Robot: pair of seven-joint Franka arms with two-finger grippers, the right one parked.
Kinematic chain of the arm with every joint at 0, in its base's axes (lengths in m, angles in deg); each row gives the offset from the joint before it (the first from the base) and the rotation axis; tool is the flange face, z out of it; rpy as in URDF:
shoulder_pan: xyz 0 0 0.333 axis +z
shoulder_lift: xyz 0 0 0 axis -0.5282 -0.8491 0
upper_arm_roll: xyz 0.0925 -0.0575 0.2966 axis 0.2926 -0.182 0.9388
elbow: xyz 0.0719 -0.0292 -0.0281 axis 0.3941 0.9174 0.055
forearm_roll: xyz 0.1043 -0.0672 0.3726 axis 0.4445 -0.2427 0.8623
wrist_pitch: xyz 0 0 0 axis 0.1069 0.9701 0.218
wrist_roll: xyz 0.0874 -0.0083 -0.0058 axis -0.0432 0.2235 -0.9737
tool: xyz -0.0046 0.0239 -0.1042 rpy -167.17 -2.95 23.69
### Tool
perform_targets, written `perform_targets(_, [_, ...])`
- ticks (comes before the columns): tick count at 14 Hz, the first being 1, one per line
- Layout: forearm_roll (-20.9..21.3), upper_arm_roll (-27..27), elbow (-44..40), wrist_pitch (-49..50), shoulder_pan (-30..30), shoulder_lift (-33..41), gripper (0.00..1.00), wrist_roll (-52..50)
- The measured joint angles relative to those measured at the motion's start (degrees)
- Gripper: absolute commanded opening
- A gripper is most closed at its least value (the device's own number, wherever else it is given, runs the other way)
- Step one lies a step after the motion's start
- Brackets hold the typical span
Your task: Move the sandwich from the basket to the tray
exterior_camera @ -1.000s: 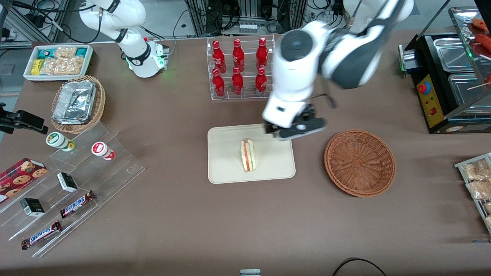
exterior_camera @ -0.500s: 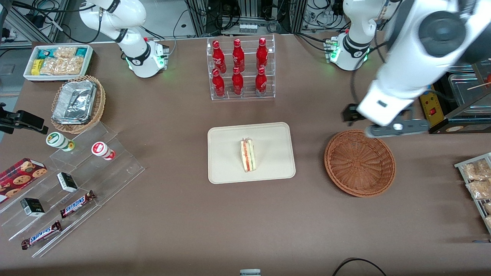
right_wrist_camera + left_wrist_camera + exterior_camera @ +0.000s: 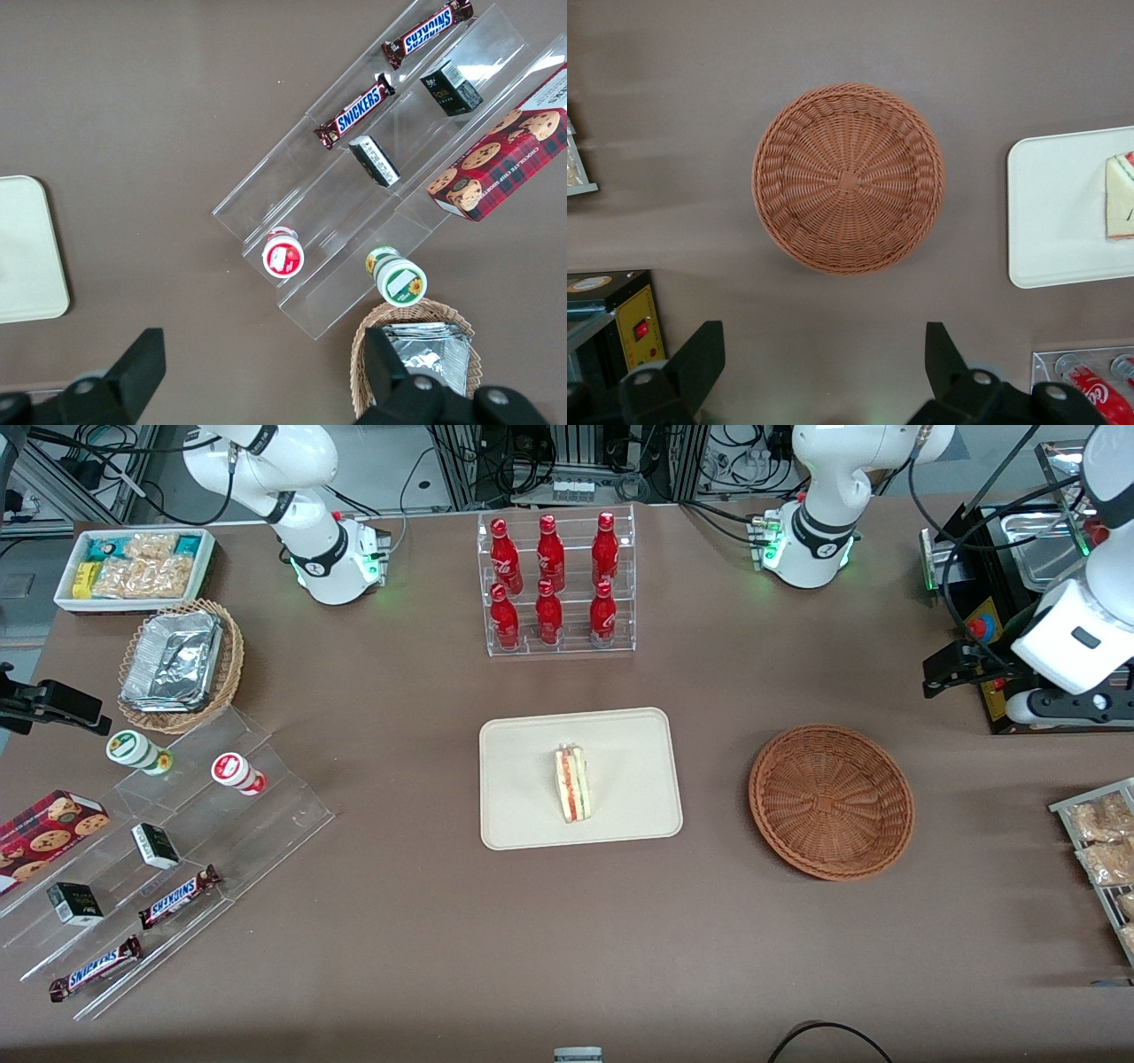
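You are seeing the pale triangular sandwich [image 3: 573, 784] lying on the cream rectangular tray [image 3: 523, 815], the round reddish-brown wicker basket [image 3: 831, 801] sitting empty, and the gripper [image 3: 819, 376] hanging spread-jawed at the working arm's end, needing only parking.

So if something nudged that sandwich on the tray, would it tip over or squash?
The sandwich stands on a narrow edge on the tray, so it would probably topple. Its bread looks soft and likely squashes. The open gripper is above the table beside the basket.

red bottles [image 3: 554, 584] in clear rack, Snickers bars [image 3: 182, 895] — tiered stand
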State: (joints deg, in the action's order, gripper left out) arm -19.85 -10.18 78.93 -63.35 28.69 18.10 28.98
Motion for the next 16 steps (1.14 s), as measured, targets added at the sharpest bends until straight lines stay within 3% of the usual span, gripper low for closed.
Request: perform_targets(16, [0.01,1.27,1.36,1.82,0.85,2.49,1.0,0.85])
